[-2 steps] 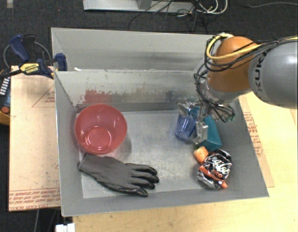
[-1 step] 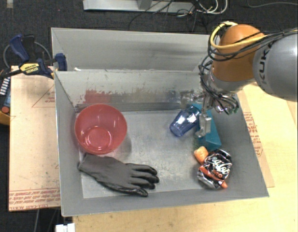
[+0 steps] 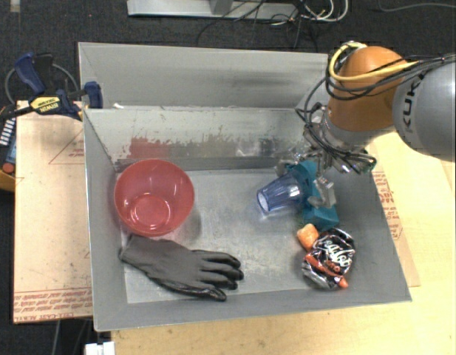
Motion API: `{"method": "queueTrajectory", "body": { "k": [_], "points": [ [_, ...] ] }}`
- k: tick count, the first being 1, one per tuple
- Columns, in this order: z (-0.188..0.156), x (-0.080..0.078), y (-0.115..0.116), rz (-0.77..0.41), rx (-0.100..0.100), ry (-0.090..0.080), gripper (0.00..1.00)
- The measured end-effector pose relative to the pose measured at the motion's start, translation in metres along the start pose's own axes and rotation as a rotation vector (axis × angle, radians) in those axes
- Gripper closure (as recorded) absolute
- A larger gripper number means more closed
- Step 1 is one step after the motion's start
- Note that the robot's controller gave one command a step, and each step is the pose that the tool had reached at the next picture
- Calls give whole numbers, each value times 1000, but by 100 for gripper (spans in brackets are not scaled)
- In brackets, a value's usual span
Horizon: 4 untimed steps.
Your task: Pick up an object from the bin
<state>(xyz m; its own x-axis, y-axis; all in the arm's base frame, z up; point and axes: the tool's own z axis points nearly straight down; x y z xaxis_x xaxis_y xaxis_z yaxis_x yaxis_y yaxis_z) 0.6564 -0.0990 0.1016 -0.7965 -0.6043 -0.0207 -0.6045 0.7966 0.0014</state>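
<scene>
My gripper is low over the right middle of the bin, under the orange wrist cover. Right below it lies a teal plastic thing, partly hidden by the gripper. A translucent blue cup lies on its side against the teal thing's left, with its base toward the left. A small orange piece and a crumpled black, white and red snack wrapper lie just in front of the teal thing.
A red bowl stands upright at the left of the bin. A dark grey glove lies flat in front of it, along the near wall. The arm comes in over the right rim.
</scene>
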Motion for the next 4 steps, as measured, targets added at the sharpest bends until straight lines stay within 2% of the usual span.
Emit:
{"method": "queueTrajectory", "body": {
  "k": [1,2,3,4],
  "points": [
    [22,-19,13,-44,15,-5,0],
    [25,-19,22,-177,11,-15,100],
    [25,-19,22,-176,10,-15,100],
    [-67,-21,24,-175,8,-14,100]
  ]
}}
